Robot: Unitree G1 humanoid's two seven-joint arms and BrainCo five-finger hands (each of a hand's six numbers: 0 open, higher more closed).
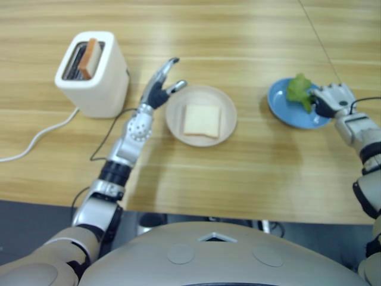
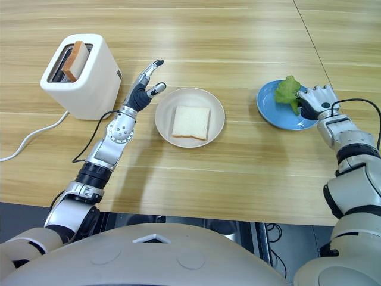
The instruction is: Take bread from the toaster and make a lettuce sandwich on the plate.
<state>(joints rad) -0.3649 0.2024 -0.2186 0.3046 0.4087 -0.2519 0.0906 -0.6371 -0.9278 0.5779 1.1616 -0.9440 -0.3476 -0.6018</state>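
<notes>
Arms (image 2: 110,146) silver-grey, black joint bands — left hand (image 2: 144,86) dark-palmed, right hand (image 2: 315,100) pale-backed — black cable (image 2: 357,101) at wrist.

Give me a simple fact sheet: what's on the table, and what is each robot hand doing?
toaster: white, on the robot's left, one toast slice standing in a slot
cream plate: centre, one bread slice lying flat on it
blue plate: on the robot's right, with lettuce on it
left hand: open, empty, between toaster and cream plate
right hand: at the blue plate's edge, shut on the lettuce
</notes>
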